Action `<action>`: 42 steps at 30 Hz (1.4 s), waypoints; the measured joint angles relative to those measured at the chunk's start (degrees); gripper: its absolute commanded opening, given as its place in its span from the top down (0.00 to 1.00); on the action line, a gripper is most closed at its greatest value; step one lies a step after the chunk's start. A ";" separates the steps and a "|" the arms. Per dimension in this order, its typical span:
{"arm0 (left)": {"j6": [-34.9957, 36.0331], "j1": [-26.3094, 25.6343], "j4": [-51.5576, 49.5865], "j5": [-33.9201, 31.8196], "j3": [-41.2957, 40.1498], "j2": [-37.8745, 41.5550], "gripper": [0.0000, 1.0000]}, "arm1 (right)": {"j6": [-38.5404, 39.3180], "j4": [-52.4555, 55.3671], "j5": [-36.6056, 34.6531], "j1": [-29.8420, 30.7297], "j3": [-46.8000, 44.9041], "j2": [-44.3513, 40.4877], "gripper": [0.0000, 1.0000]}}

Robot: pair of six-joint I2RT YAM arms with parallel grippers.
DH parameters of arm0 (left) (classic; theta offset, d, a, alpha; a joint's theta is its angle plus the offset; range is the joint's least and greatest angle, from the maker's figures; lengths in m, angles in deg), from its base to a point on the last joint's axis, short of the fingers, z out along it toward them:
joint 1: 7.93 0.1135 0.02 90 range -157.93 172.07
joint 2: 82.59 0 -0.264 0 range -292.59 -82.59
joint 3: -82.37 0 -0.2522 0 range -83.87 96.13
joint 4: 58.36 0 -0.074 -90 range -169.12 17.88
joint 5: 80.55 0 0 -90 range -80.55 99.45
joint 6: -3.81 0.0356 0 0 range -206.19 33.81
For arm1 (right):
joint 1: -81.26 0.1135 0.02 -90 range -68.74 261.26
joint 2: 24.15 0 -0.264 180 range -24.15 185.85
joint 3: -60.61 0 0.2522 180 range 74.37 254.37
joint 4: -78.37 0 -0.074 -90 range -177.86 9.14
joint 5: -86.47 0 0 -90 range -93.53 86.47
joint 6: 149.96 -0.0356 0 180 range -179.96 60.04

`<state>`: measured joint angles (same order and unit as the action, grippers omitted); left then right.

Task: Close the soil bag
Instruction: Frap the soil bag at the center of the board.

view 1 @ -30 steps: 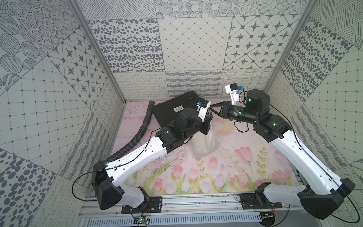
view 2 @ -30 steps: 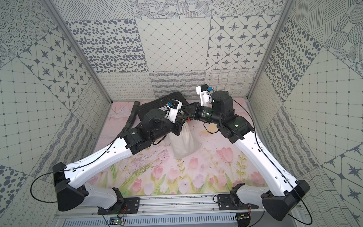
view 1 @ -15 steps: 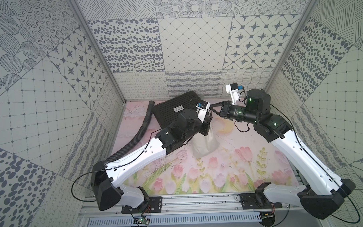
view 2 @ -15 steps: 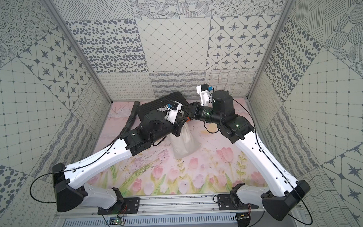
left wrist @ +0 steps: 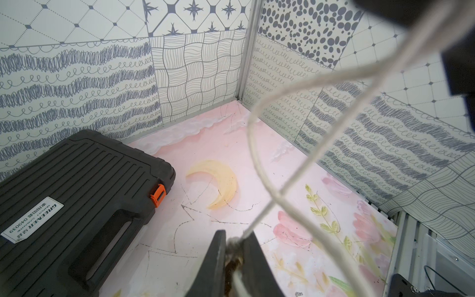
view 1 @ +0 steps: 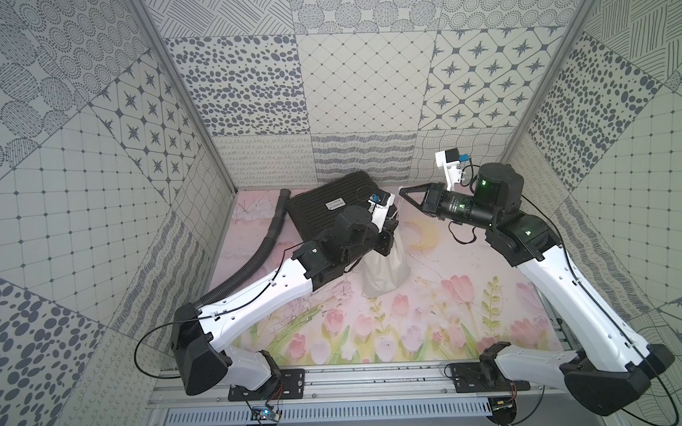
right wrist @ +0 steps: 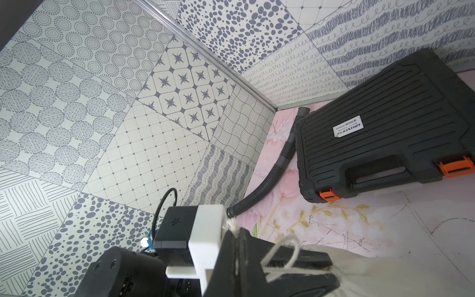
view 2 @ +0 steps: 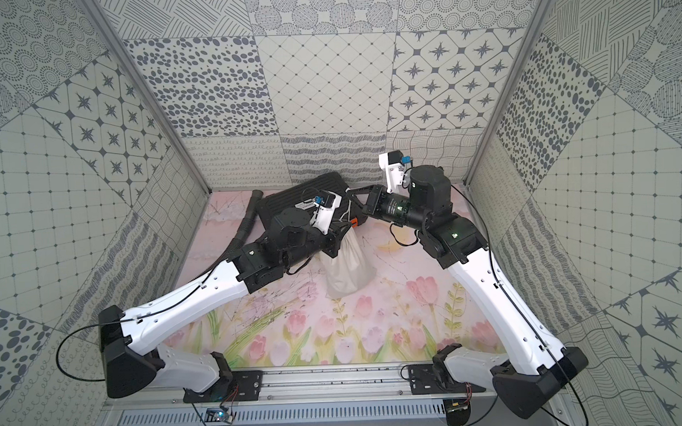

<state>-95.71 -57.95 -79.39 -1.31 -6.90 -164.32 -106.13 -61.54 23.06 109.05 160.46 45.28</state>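
Observation:
The soil bag (view 1: 386, 273) (view 2: 347, 270) is a cream cloth pouch standing on the flowered mat, its neck pulled up and narrow. My left gripper (view 1: 389, 237) (view 2: 337, 241) (left wrist: 234, 243) is shut on the gathered mouth, and brown soil shows between the jaws. A thin white cord (left wrist: 259, 159) runs from that mouth up to my right gripper (view 1: 402, 191) (view 2: 351, 192) (right wrist: 235, 231), which is shut on the cord's frayed end, higher and further back than the bag. In the right wrist view a loop of cord (right wrist: 280, 252) lies over the left fingers (right wrist: 303, 259), with the bag (right wrist: 390, 272) beyond them.
A black ribbed case (view 1: 327, 210) (view 2: 288, 202) (left wrist: 77, 195) (right wrist: 385, 133) with orange latches lies at the back, just behind the left wrist. A black corrugated hose (view 1: 255, 260) (view 2: 242, 235) (right wrist: 279, 164) runs along the left wall. Patterned walls enclose the mat on three sides.
My right gripper has moved a little up and to the right, drawing the cord out. Both grippers keep their grips; the left wrist has shifted only slightly at the bag's neck.

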 measured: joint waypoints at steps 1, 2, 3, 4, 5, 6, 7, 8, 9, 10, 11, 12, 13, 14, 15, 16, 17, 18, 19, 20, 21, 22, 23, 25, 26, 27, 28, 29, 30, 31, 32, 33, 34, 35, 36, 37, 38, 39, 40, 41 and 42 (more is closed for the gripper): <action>0.00 0.00 -0.04 0.00 0.00 0.00 0.84 | -0.04 -0.02 0.11 -0.31 0.28 -0.20 1.00; 0.00 0.00 -0.13 0.00 0.00 0.00 0.84 | -0.15 -0.04 0.24 -0.57 0.46 -0.22 1.00; 0.00 0.00 -0.20 0.00 0.00 0.00 0.84 | -0.17 -0.11 0.37 -0.66 0.50 -0.26 1.00; 0.00 0.00 -0.26 0.00 0.00 0.00 0.84 | -0.20 -0.02 0.44 -0.87 0.50 -0.31 1.00; 0.00 0.00 -0.31 0.00 0.00 0.00 0.84 | -0.24 0.00 0.48 -0.90 0.50 -0.35 1.00; 0.00 0.00 -0.31 0.00 0.00 0.00 0.84 | -0.37 0.00 0.59 -0.94 0.50 -0.35 1.00; 0.00 0.00 -0.31 0.00 0.00 0.00 0.84 | -0.39 0.00 0.68 -0.94 0.50 -0.37 1.00; 0.00 0.00 -0.31 0.00 0.00 0.00 0.84 | -0.42 0.02 0.83 -0.94 0.50 -0.39 1.00; 0.00 0.00 -0.31 0.00 0.00 0.00 0.84 | -0.42 0.02 0.90 -0.94 0.50 -0.39 1.00; 0.00 0.00 -0.33 0.00 0.00 0.00 0.84 | -0.44 0.00 1.01 -0.94 0.50 -0.39 1.00; -0.02 0.00 -0.33 0.00 0.00 0.00 0.84 | -0.46 0.00 1.07 -0.94 0.50 -0.42 1.00; -0.02 0.00 -0.33 0.00 0.00 0.00 0.84 | -0.55 0.00 1.16 -0.94 0.50 -0.42 1.00; -0.02 0.00 -0.33 0.00 0.00 0.00 0.84 | -0.59 0.00 1.22 -0.98 0.50 -0.42 1.00; -0.02 0.00 -0.33 0.00 0.00 0.00 0.84 | -0.59 0.00 1.27 -1.05 0.50 -0.42 1.00; -0.02 0.00 -0.35 0.00 0.00 0.00 0.84 | -0.61 0.00 1.27 -1.11 0.50 -0.42 1.00; -0.02 0.00 -0.35 0.00 0.00 0.00 0.84 | -0.61 0.00 1.27 -1.18 0.50 -0.42 1.00; -0.02 0.00 -0.37 0.00 0.00 0.00 0.84 | -0.66 0.00 1.25 -1.20 0.50 -0.42 1.00; -0.02 0.00 -0.42 0.00 0.00 0.00 0.84 | -0.66 0.00 1.27 -1.25 0.50 -0.42 1.00; -0.02 0.00 -0.46 0.00 0.00 0.00 0.84 | -0.66 0.00 1.25 -1.25 0.50 -0.42 1.00; -0.02 0.00 -0.48 0.00 0.00 0.00 0.84 | -0.68 0.00 1.25 -1.27 0.50 -0.42 1.00; -0.02 0.00 -0.50 0.00 0.00 0.00 0.84 | -0.68 0.00 1.25 -1.33 0.50 -0.42 1.00; -0.02 0.00 -0.50 0.00 0.00 0.00 0.84 | -0.68 0.00 1.25 -1.49 0.50 -0.42 1.00; -0.02 0.00 -0.55 0.02 0.00 0.00 0.83 | -0.68 0.00 1.25 -1.66 0.50 -0.42 1.00; -0.09 0.00 -0.72 0.02 0.00 0.00 0.84 | -0.68 -0.02 1.27 -2.10 0.59 -0.44 1.00; -0.22 0.00 -0.83 0.02 0.00 0.00 0.84 | -0.70 -0.15 1.27 -2.29 0.59 -0.48 1.00; -0.24 0.00 -0.94 0.02 0.00 0.00 0.84 | -0.74 -0.31 1.29 -2.49 0.61 -0.52 1.00; -0.33 0.00 -1.03 0.02 0.00 0.00 0.84 | -0.79 -0.44 1.31 -2.62 0.63 -0.59 1.00; -0.42 0.00 -1.09 0.02 0.00 0.00 0.83 | -0.81 -0.44 1.36 -2.80 0.76 -0.61 1.00; -0.44 0.00 -1.14 0.02 0.00 0.00 0.84 | -0.81 -0.42 1.42 -2.91 0.96 -0.61 1.00; -0.46 0.00 -1.14 0.02 0.00 0.00 0.84 | -0.83 -0.42 1.46 -3.06 1.27 -0.61 1.00; -0.50 0.00 -1.14 0.02 0.00 0.00 0.84 | -0.83 -0.44 1.49 -3.15 1.46 -0.66 1.00; -0.61 0.00 -1.14 0.02 0.00 0.00 0.84 | -0.83 -0.44 1.49 -3.19 1.57 -0.72 1.00; -0.63 0.00 -1.14 0.04 0.00 0.00 0.84 | -0.83 -0.42 1.51 -3.19 1.57 -0.81 1.00; -0.70 0.00 -1.14 0.04 0.00 0.00 0.84 | -0.83 -0.39 1.55 -3.19 1.57 -0.83 1.00; -0.83 0.00 -1.16 0.02 0.00 0.02 0.84 | -0.83 -0.42 1.66 -3.19 1.57 -0.83 1.00; -0.83 0.00 -1.22 0.02 0.00 0.07 0.84 | -0.85 -0.39 1.70 -3.28 1.57 -0.83 1.00; -0.85 0.00 -1.25 0.02 0.00 0.07 0.84 | -0.87 -0.39 1.73 -3.37 1.57 -0.83 1.00; -0.85 0.00 -1.25 0.04 0.00 0.09 0.84 | -0.90 -0.42 1.75 -3.43 1.57 -0.83 1.00; -0.87 0.00 -1.27 0.04 0.00 0.09 0.84 | -0.92 -0.42 1.77 -3.45 1.57 -0.83 1.00; -0.90 0.00 -1.31 0.04 0.00 0.11 0.84 | -0.96 -0.39 1.79 -3.45 1.57 -0.83 1.00; -0.90 0.00 -1.33 0.02 0.00 0.13 0.84 | -0.96 -0.39 1.88 -3.48 1.57 -0.83 1.00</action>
<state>-96.61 -57.95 -80.72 -1.29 -6.90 -164.19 -107.09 -61.93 24.94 105.57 162.03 44.45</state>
